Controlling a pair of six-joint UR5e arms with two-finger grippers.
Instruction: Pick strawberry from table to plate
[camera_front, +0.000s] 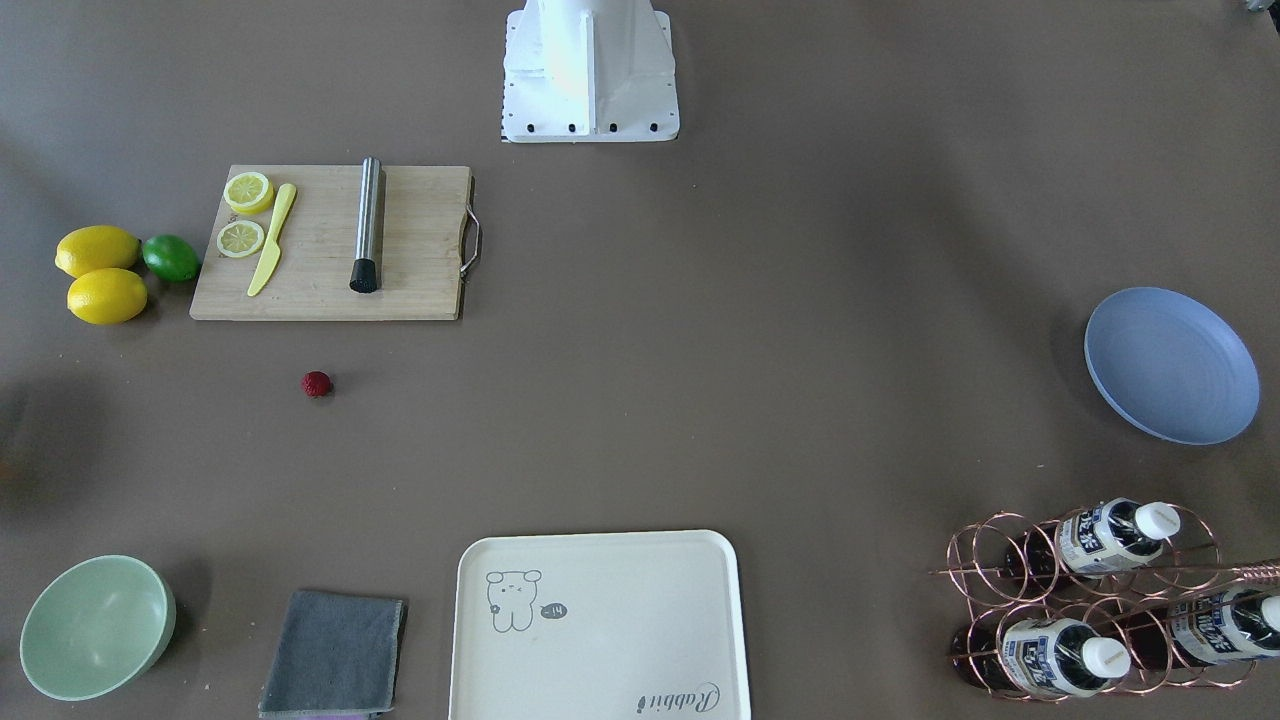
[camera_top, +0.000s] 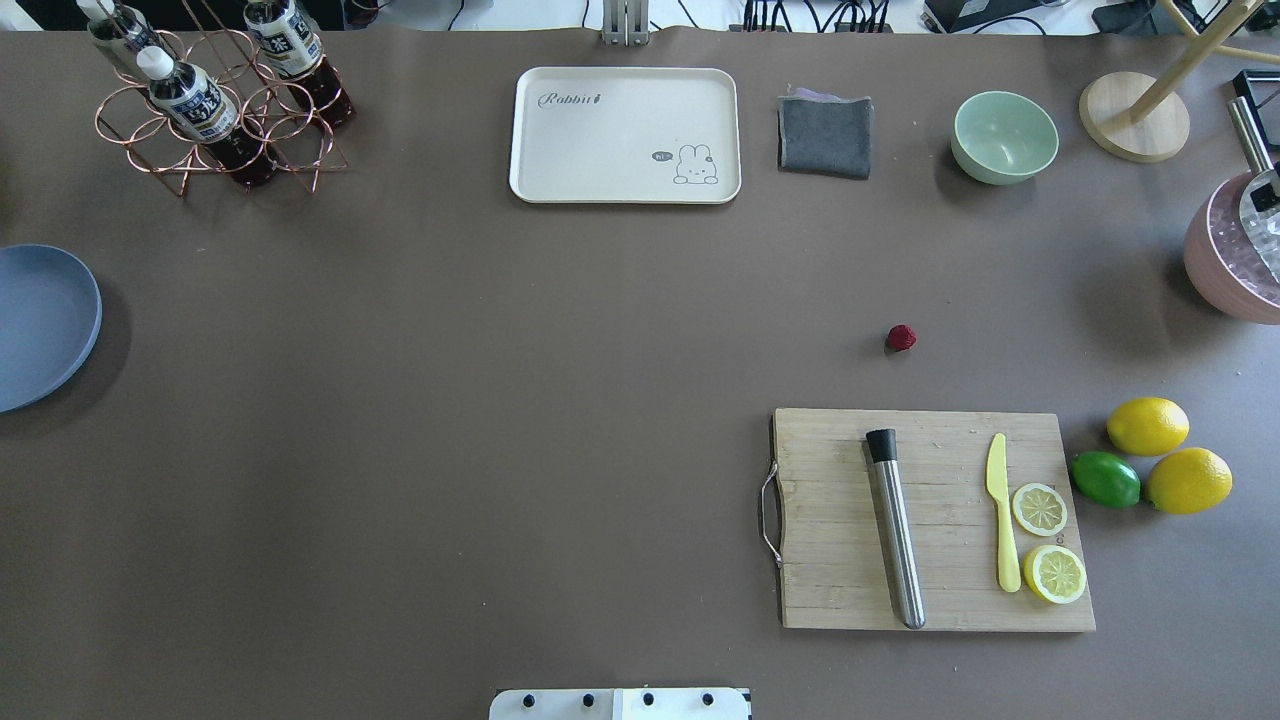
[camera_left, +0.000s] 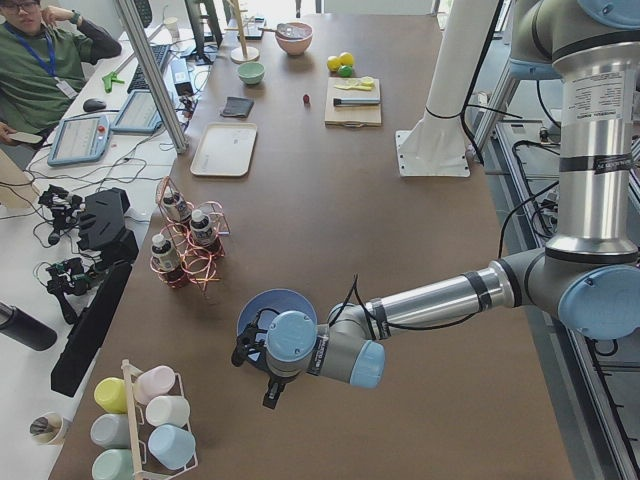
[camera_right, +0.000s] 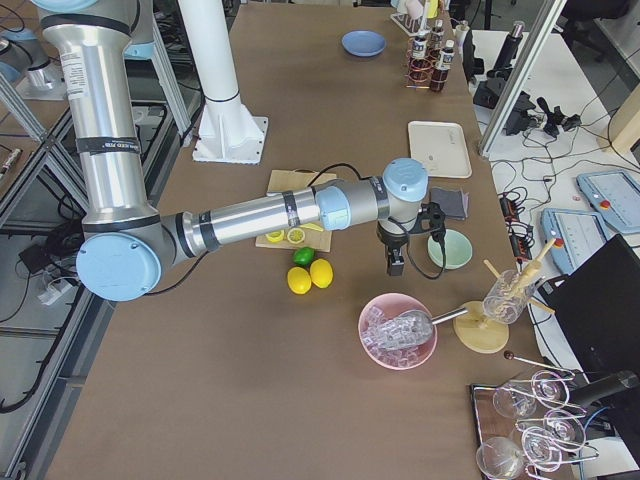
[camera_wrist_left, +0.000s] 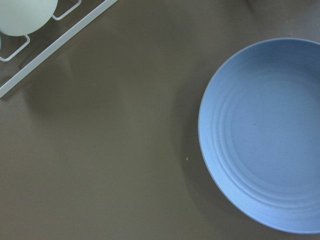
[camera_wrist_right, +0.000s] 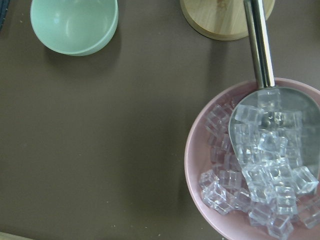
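Note:
The strawberry (camera_front: 317, 384) (camera_top: 901, 338) (camera_left: 306, 99), tiny and dark red, lies on the brown table (camera_front: 700, 350) just off the cutting board. At the far end rests the blue plate (camera_front: 1170, 365) (camera_top: 40, 325) (camera_left: 275, 300) (camera_wrist_left: 265, 135), with nothing on it. My left gripper (camera_left: 270, 395) hangs beside the plate, past its rim; it is open. My right gripper (camera_right: 395, 265) hovers between the green bowl and the pink ice bowl, a good way from the strawberry; it is open too.
The wooden cutting board (camera_front: 330, 245) carries a steel muddler, a yellow knife and lemon slices. Two lemons (camera_front: 100, 275) and a lime sit beside it. There are also a cream tray (camera_front: 600, 625), grey cloth (camera_front: 335, 655), green bowl (camera_front: 95, 625), bottle rack (camera_front: 1100, 600) and ice bowl (camera_wrist_right: 255, 165).

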